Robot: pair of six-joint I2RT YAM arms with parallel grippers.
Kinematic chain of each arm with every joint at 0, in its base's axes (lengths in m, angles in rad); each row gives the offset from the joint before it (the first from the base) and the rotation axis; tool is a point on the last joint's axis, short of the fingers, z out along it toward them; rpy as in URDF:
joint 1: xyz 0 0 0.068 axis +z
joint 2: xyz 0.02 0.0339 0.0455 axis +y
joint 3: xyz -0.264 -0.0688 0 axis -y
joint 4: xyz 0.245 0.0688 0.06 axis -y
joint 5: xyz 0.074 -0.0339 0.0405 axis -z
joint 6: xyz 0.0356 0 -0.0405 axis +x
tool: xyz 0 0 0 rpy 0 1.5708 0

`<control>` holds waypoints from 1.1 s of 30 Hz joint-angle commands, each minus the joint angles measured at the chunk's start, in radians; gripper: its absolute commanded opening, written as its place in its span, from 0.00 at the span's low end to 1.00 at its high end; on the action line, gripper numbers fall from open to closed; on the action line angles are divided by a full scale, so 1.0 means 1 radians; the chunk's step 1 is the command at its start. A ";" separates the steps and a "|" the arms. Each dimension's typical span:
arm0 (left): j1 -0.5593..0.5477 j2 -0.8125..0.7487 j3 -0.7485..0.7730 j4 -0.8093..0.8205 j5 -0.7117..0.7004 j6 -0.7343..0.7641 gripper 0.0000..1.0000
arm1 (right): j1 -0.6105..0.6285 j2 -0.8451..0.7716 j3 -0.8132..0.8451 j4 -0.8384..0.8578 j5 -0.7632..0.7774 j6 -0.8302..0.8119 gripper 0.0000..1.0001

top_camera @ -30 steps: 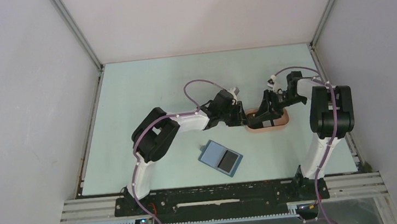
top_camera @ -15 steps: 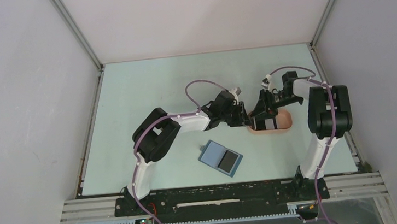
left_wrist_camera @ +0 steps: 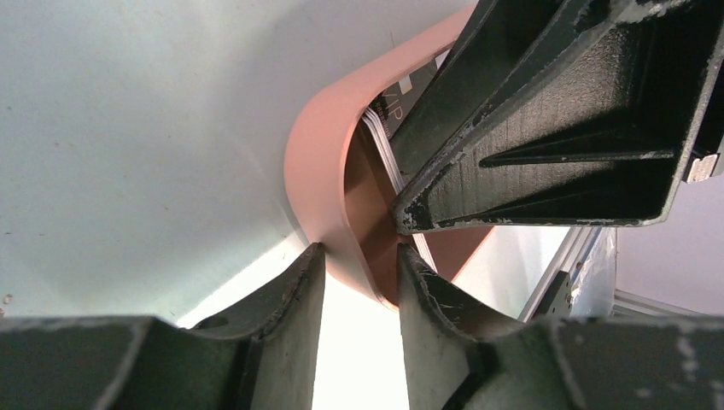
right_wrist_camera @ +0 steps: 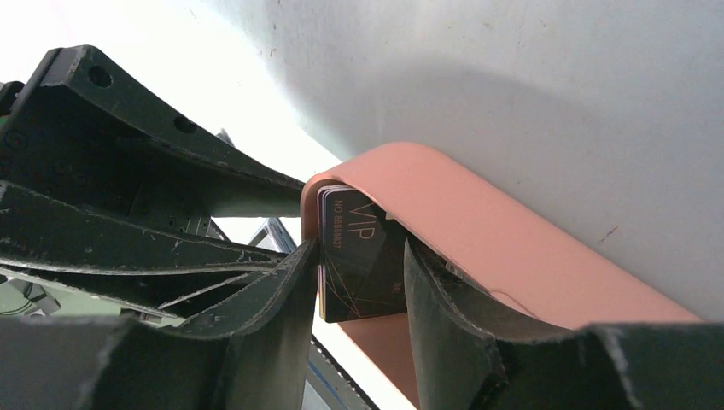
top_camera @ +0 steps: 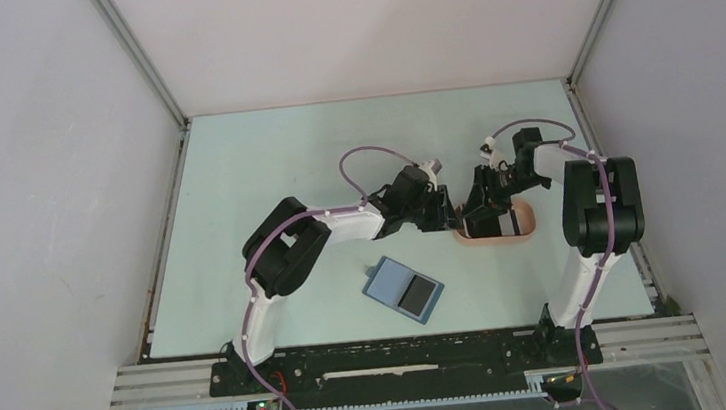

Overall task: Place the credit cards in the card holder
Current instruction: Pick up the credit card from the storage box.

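A stack of black credit cards [right_wrist_camera: 354,231], the top one marked VIP, lies face up in a peach-pink tray [right_wrist_camera: 478,222]. My right gripper [right_wrist_camera: 359,252] is part open at the stack, one finger at its left edge and one over its face. My left gripper [left_wrist_camera: 359,256] is part open around the tray's end wall [left_wrist_camera: 312,162], one finger outside and one inside. In the left wrist view the cards' pale edges [left_wrist_camera: 384,145] show behind the right gripper's finger [left_wrist_camera: 555,128]. The card holder [top_camera: 387,283] lies open on the table nearer the bases, with a dark card [top_camera: 414,293] on it.
In the top view both grippers, left [top_camera: 449,222] and right [top_camera: 486,215], meet over the tray [top_camera: 523,235] at centre right. The pale green table [top_camera: 266,174] is walled by white panels on three sides. A metal rail runs along the near edge.
My right gripper has shifted slightly left in the tray and its jaws have narrowed onto the card stack. The left gripper has stayed on the tray's end.
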 commanded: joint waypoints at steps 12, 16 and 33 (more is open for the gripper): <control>-0.006 0.037 0.136 0.002 0.060 0.013 0.49 | -0.039 -0.044 -0.004 -0.001 0.048 -0.014 0.47; -0.006 0.052 0.169 -0.021 0.074 0.024 0.51 | -0.046 -0.043 -0.004 -0.009 0.027 -0.017 0.51; -0.007 0.049 0.180 -0.036 0.054 0.043 0.47 | -0.070 -0.106 -0.020 0.017 0.106 -0.029 0.60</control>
